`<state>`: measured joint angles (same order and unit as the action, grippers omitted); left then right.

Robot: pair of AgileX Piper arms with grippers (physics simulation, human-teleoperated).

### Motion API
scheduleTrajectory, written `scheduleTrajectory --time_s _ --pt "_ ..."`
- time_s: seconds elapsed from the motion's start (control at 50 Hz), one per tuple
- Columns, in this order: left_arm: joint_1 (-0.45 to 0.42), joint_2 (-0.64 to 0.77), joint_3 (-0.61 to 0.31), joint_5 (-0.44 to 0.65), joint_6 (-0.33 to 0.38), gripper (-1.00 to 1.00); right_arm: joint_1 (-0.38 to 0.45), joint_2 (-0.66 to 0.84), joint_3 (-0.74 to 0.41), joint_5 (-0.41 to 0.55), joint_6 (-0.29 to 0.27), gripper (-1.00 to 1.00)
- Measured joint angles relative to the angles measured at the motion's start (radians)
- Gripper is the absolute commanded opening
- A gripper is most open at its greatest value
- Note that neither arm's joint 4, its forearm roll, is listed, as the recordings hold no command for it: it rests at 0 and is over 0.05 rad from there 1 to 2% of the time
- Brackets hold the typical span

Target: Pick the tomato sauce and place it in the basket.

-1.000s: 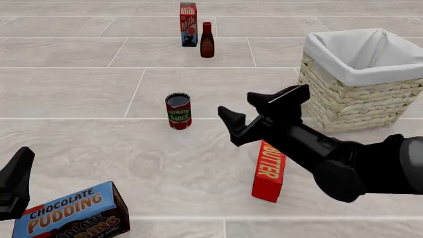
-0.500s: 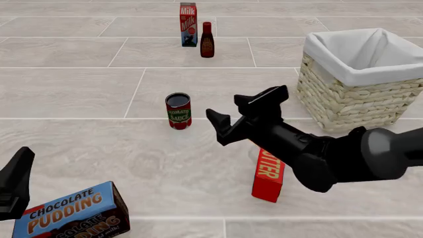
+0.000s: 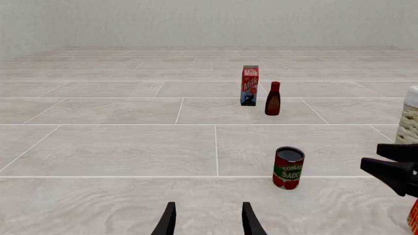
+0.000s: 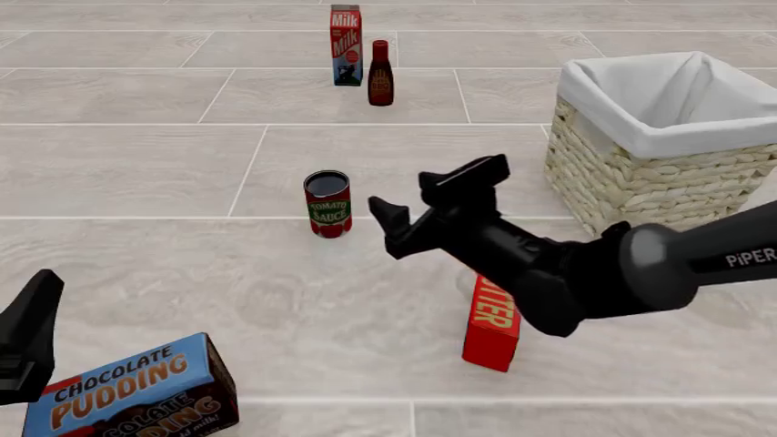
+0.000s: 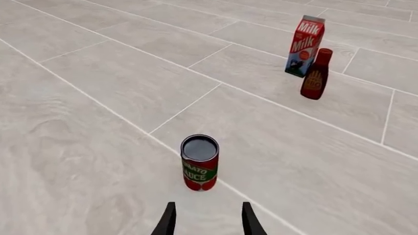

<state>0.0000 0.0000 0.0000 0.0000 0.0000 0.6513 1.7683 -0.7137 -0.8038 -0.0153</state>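
My right arm covered the upper end of the butter box [image 4: 490, 323], leaving its red lower part readable. The tomato sauce can [image 4: 327, 204], a smooth cylinder, stood upright on the tiles, axis vertical, at nine o'clock from my spread right gripper [image 4: 425, 202], untouched. The woven basket [image 4: 643, 182] sat at two o'clock. The left gripper was open.

Bare tiled floor [image 4: 182, 264] surrounds the tomato sauce [image 4: 327, 204]; nothing blocks the right hand [image 4: 428, 202].
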Motion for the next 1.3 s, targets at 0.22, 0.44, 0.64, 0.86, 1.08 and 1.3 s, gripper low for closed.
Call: scheduleTrajectory --time_s 0.22,0.44,0.64,0.86,1.08,1.3 --pt "0.0 0.0 0.0 0.0 0.0 1.0 0.002 0.043 -0.036 -0.003 -0.002 1.0" --pt "0.0 0.0 0.0 0.0 0.0 1.0 -0.003 0.09 -0.081 0.0 -0.006 1.0" --pt "0.0 0.0 0.0 0.0 0.0 1.0 -0.007 0.133 -0.118 0.003 -0.007 1.0" --pt "0.0 0.0 0.0 0.0 0.0 1.0 -0.004 0.178 -0.156 0.006 -0.006 1.0" --pt "0.0 0.0 0.0 0.0 0.0 1.0 -0.002 0.226 -0.2 0.017 -0.015 1.0" --pt "0.0 0.0 0.0 0.0 0.0 1.0 -0.009 0.272 -0.254 0.034 -0.02 1.0"
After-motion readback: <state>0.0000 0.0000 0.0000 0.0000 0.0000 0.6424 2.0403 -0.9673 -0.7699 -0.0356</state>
